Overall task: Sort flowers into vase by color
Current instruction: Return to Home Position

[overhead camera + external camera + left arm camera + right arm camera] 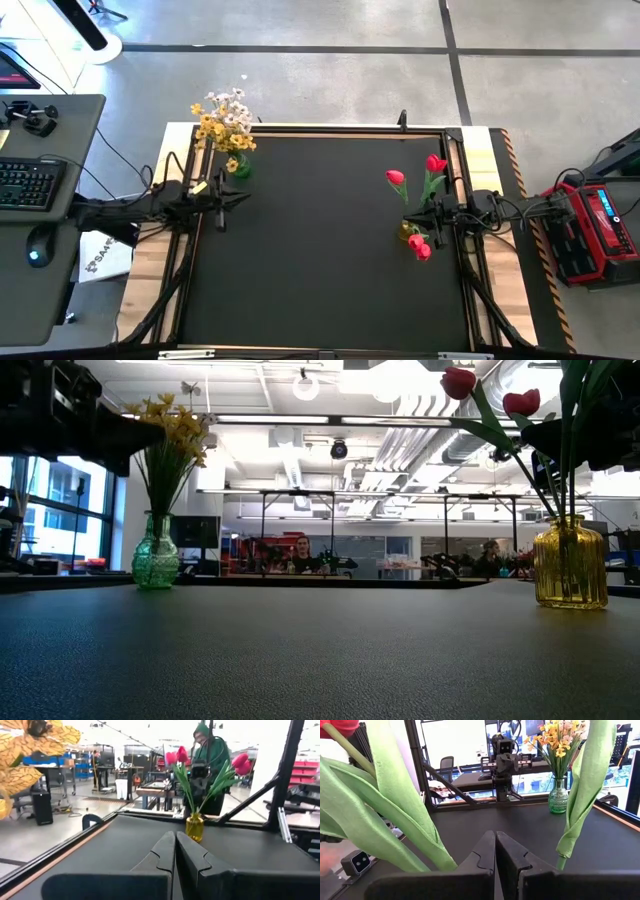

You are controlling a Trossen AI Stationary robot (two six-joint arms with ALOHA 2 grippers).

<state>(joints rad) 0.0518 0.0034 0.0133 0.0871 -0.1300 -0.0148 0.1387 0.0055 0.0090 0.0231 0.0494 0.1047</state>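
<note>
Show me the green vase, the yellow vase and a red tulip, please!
green vase (155, 565), low view, on its round glass belly.
yellow vase (570, 568), low view, on its ribbed glass body.
red tulip (396, 178), high view, on its red bloom.

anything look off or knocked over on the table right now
Nothing is tipped or spilled: the green vase and the yellow vase stand upright. One oddity: the green vase holds white blossoms mixed with the yellow flowers, while the red tulips sit alone.
</note>
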